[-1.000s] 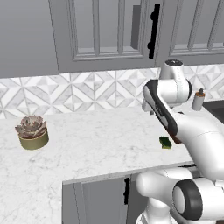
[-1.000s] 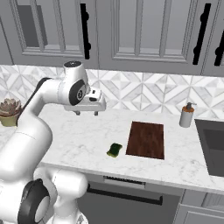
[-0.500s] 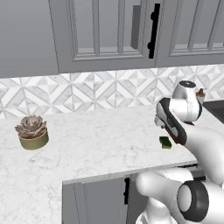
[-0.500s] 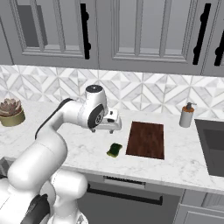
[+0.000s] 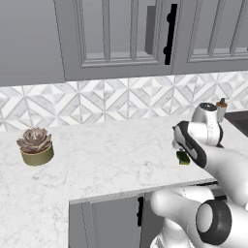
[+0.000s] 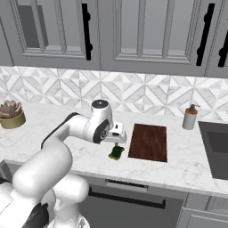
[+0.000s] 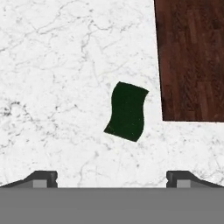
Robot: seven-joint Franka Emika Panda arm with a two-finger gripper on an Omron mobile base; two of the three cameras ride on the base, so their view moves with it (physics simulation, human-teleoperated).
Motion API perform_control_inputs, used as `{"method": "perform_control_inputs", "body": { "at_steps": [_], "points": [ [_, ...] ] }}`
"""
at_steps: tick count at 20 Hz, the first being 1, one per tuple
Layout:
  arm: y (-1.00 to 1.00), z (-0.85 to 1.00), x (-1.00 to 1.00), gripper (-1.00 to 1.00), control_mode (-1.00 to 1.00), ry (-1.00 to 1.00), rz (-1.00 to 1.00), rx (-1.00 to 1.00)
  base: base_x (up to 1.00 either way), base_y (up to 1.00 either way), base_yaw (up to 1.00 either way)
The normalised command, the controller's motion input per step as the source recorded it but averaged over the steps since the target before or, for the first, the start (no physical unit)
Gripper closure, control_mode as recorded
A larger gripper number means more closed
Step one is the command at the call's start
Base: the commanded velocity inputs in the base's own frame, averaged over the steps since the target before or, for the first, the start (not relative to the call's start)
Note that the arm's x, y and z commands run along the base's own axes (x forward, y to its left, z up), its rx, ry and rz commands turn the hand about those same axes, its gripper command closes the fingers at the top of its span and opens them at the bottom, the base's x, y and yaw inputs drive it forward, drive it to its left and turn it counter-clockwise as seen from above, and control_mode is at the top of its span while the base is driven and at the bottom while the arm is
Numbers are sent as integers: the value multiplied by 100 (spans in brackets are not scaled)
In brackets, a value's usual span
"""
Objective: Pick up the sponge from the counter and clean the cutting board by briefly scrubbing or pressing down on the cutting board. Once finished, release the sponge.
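1. The pincer (image 7: 112,179) stands wide and holds nothing; its two tips show far apart at the bottom of the hand view, above the counter (image 7: 57,65).
2. The sponge (image 7: 127,111) lies on the marble just ahead of the pincer, roughly centred between the tips. The cutting board (image 7: 192,57) lies close beside the sponge, apart from it.
3. Risk: the sponge sits skewed to the jaw line, so a straight descent may catch a corner and twist or push it away.
4. Risk: closing too high would likely pinch only the soft top and lose it during scrubbing.
5. The hand view gives the skew and the gap to the board. The right base view shows the pincer (image 6: 117,139) hanging just above the sponge (image 6: 116,152), plus the whole board (image 6: 148,141). In the left base view the arm hides most of the board.
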Motion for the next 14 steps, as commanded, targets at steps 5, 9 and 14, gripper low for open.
{"method": "perform_control_inputs", "body": {
  "at_steps": [5,9,14],
  "points": [
    [-3,-36,0,-100,-100,0,-5,0,0,0,0],
    [-9,-23,9,-100,-100,0,-1,0,0,0,0],
    [-12,-14,20,-100,-100,0,0,0,0,0,0]
  ]
}}
